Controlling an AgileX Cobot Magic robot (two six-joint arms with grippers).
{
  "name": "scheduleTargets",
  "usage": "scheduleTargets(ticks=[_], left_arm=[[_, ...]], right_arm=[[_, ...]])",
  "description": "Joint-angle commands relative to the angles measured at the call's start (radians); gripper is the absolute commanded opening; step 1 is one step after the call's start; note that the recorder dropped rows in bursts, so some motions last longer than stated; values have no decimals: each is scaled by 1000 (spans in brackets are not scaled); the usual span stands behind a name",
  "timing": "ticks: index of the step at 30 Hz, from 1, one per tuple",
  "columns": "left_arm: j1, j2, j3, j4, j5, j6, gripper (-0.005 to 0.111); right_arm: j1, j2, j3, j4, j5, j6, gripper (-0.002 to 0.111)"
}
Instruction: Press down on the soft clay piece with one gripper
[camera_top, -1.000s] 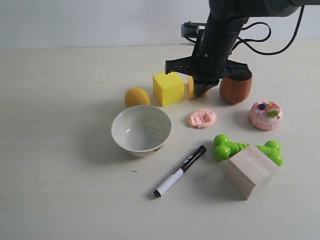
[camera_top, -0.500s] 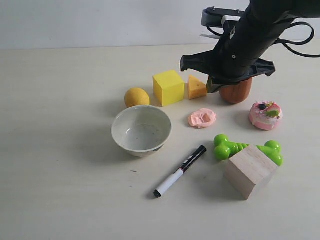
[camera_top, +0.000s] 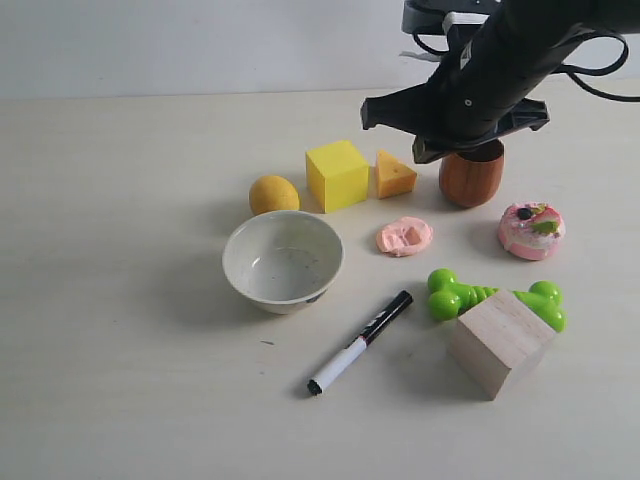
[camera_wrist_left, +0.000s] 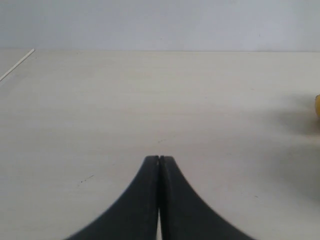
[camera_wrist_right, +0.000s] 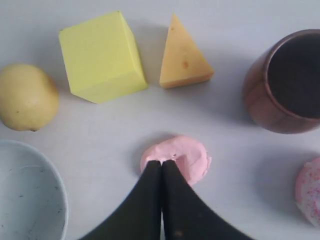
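Observation:
The soft clay piece (camera_top: 404, 237) is a small salmon-pink lump with a dented top, lying on the table between the white bowl and the donut toy. My right gripper (camera_top: 430, 150) hangs in the air behind the clay, next to the brown cup, not touching the lump. In the right wrist view its black fingers (camera_wrist_right: 162, 162) are shut with nothing between them, and their tips line up over the near edge of the clay (camera_wrist_right: 189, 157). My left gripper (camera_wrist_left: 159, 158) is shut over bare table and is out of the exterior view.
Behind the clay stand a yellow cube (camera_top: 337, 175), a cheese wedge (camera_top: 394, 175) and a brown cup (camera_top: 471, 177). A yellow ball (camera_top: 273, 194), white bowl (camera_top: 283, 260), marker (camera_top: 360, 342), green toy (camera_top: 455, 296), wooden block (camera_top: 499, 342) and pink donut toy (camera_top: 531, 230) surround it.
The right arm has swung up and to the right, away from the spot behind the clay towards the cup. The cheese wedge now shows fully. The clay has not moved.

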Motion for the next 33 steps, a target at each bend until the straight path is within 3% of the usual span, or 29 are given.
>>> scheduleTargets(ticks=[1,16,22,26,33], left_arm=[[-5,-5,-3,-2,-9,-6,0],[-5,-5,-3,-2,-9,-6,0],[-5,-5,-3,-2,-9,-6,0],[-5,-5,-3,-2,-9,-6,0],[-5,-5,-3,-2,-9,-6,0]], right_arm=[[0,-8,11,-60,1,-8,0],[0,-39,34,-106,6,0,0],[-5,-271,180,-191,-155,0,0],[-77,-457,297,-231,-169,59,0],[-306,-749,524,-270,-197,98,0]])
